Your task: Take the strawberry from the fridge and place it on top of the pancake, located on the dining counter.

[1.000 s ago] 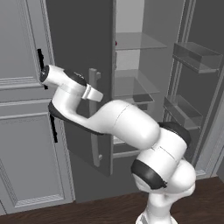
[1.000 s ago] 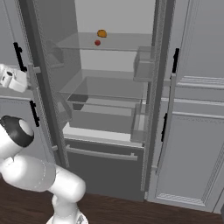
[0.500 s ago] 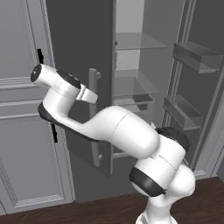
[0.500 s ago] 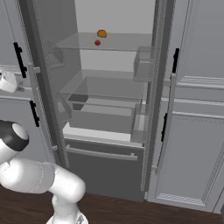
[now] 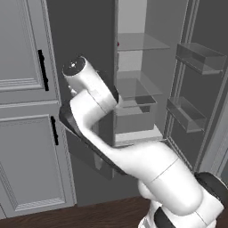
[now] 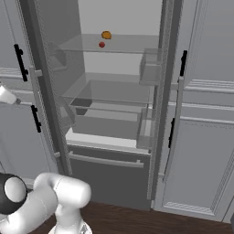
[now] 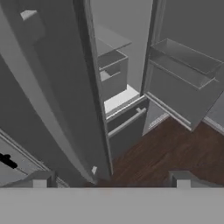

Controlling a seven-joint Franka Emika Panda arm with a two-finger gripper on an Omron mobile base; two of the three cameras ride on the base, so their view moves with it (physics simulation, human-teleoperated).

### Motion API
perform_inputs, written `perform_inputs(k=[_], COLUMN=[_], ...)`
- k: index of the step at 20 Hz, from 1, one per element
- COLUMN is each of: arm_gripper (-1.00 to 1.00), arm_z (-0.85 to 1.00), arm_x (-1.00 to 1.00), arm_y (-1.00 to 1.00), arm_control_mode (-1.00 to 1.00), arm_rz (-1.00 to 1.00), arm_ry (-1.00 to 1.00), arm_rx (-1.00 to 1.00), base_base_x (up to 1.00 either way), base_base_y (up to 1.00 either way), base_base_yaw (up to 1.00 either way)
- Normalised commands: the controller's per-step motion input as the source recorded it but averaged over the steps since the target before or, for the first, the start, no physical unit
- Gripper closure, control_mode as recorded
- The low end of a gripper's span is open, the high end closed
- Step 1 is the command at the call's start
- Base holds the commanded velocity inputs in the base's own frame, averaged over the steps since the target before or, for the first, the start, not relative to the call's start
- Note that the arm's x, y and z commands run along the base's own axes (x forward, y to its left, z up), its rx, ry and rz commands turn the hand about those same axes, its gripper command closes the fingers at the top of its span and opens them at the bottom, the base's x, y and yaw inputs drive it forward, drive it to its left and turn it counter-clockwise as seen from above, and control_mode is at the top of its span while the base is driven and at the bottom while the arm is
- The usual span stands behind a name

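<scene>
The fridge (image 6: 114,119) stands with both doors swung open, its dark grey left door (image 5: 82,67) turned out toward the panelled cabinets (image 5: 26,102) and its right door (image 5: 200,89) showing clear door bins (image 5: 198,55). In the right base view the strawberry (image 6: 101,45) sits on the upper glass shelf (image 6: 119,45), near the shelf's front edge and just in front of and to the left of a larger orange-yellow food item (image 6: 106,35); the two are close but apart. In the left base view only a sliver of red shows at the door's edge on that same shelf level (too small to be sure of).

Below the shelf lie a second glass shelf (image 6: 114,91), a clear drawer (image 6: 107,121), and the bottom freezer drawer with its horizontal bar (image 6: 105,161).

The arm (image 5: 133,160) rises from the lower right of the left base view and bends up toward the left door. In the hand view the gripper (image 7: 111,179) has its two fingertips (image 7: 40,179) set wide apart at the bottom of the picture, with nothing between them, looking past the left door's edge down at the freezer drawer and the dark wood floor (image 7: 166,148).
</scene>
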Motion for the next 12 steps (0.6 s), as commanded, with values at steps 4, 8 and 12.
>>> perform_inputs(k=[4, 8, 12], arm_gripper=[-1.00, -1.00, -1.00], arm_z=[0.00, 0.00, 0.00], arm_x=[-0.56, -0.32, 0.01], arm_y=[-0.99, -0.94, -0.78], arm_control_mode=[-1.00, -1.00, -1.00], arm_rz=[0.36, 0.30, 0.14], arm_ry=[0.03, 0.13, 0.27], arm_rx=[0.51, 0.70, 0.83], base_base_x=[0.00, 0.00, 0.00], base_base_y=[0.00, 0.00, 0.00], base_base_yaw=[0.00, 0.00, 0.00])
